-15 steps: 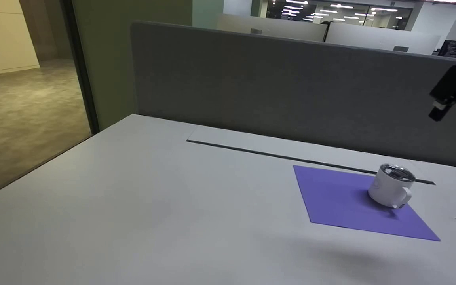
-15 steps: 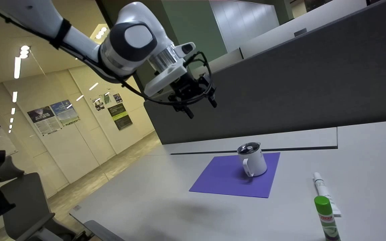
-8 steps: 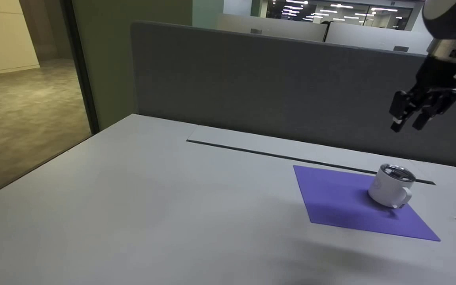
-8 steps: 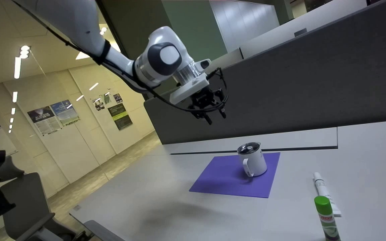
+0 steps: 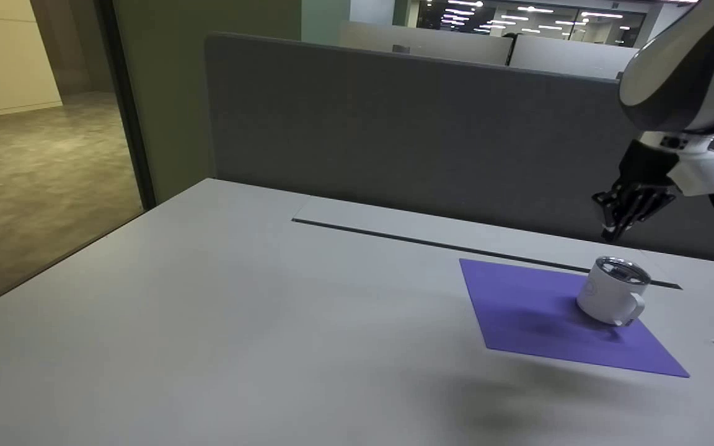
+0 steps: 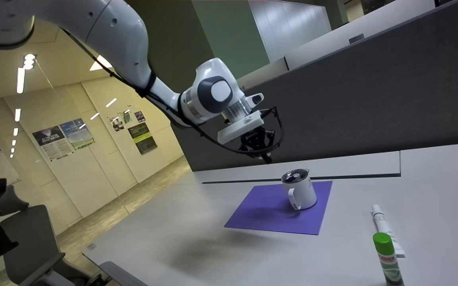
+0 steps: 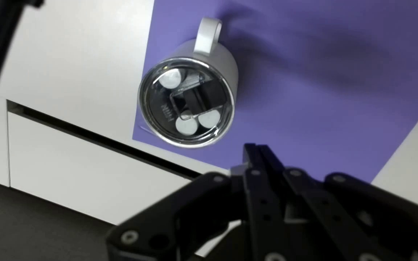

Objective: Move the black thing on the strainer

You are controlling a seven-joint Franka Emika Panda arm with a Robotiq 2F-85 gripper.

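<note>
The strainer (image 7: 227,72), a white handled cup with a shiny rim and clear lid, stands upright on a purple mat (image 7: 321,119). Set in its lid is the black thing (image 7: 210,95), a small dark tab seen from above in the wrist view. Both exterior views show the cup (image 5: 611,297) with its dark top, though the tab is too small to make out there. My gripper (image 7: 255,145) is shut, its fingertips together and nothing visible between them. It hangs above the strainer's lid, apart from it, as an exterior view shows the gripper (image 5: 610,236).
A white tube (image 6: 386,230) and a green-capped bottle (image 6: 388,258) are on the desk off the mat. A tall grey partition (image 5: 425,148) runs along the back edge. Near it, a dark slot (image 5: 382,235) crosses the desk.
The arm has come down and across, bringing the gripper close above the strainer. Its fingers have gone from apart to together. The strainer and mat have stayed in place.
</note>
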